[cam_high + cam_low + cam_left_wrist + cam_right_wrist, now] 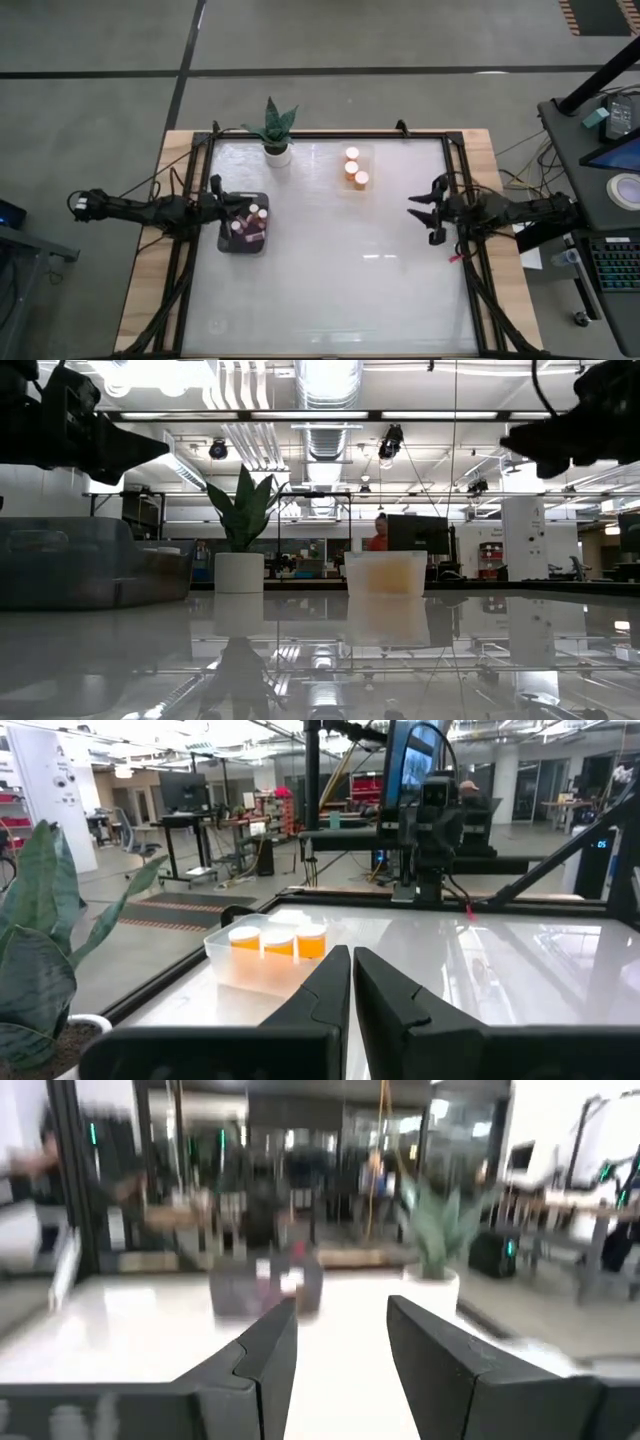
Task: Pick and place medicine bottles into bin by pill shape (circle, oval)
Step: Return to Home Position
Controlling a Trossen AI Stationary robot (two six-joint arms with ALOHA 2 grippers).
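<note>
Black bin (224,243) beside left fingers (325,988) (together)

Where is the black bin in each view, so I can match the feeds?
High view: bin left of centre, with bottles in it.
Low view: far left, a wide dark shape.
Left wrist view: not in it.
Right wrist view: across the table, straight ahead.
Shared landmark: the plant, near the bin in those three views; its leaves also show in the left wrist view.
</note>
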